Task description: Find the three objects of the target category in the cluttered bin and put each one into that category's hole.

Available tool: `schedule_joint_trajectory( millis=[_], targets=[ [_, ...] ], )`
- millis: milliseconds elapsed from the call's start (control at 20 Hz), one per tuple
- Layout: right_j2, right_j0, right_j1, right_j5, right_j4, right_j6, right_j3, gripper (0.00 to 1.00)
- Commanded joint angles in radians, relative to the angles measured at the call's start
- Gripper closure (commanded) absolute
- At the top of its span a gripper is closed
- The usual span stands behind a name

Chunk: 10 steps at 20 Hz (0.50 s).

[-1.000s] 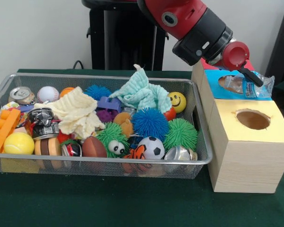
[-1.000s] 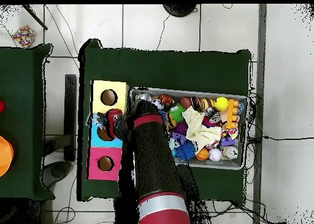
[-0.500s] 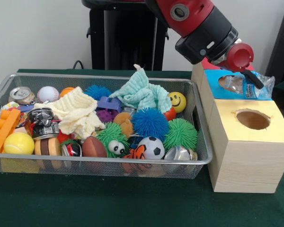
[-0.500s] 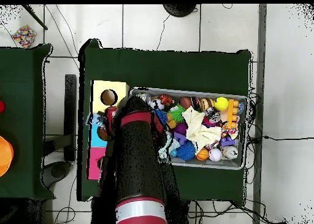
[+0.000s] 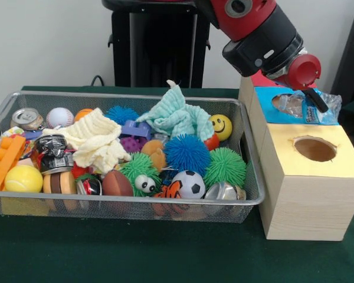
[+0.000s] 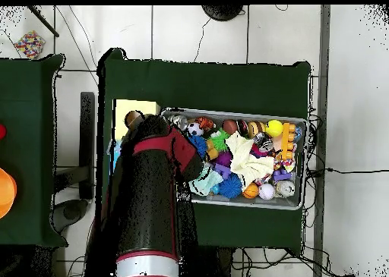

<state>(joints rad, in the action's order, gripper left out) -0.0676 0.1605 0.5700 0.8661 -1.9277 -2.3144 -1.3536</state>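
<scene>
Plastic bottle — over blue hole.

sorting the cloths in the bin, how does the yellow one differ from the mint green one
The yellow cloth is pale cream-yellow; the green cloth is mint. The yellow cloth lies toward the left half of the wire bin in the front view, slumped over cans and toys; the green cloth sits toward the back right, beside the smiley ball, with a corner poking upward. Both are crumpled, soft textured fabrics resting on top of the clutter.
</scene>
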Motion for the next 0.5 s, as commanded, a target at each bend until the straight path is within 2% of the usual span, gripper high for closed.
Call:
schedule_joint_trajectory(
  millis=[50,500],
  targets=[
    [-0.102,0.004,-0.23,-0.073,-0.166,-0.217,-0.038,1.0],
    [-0.17,0.063,-0.286,0.0,-0.196,-0.273,0.003,1.0]
  ],
)
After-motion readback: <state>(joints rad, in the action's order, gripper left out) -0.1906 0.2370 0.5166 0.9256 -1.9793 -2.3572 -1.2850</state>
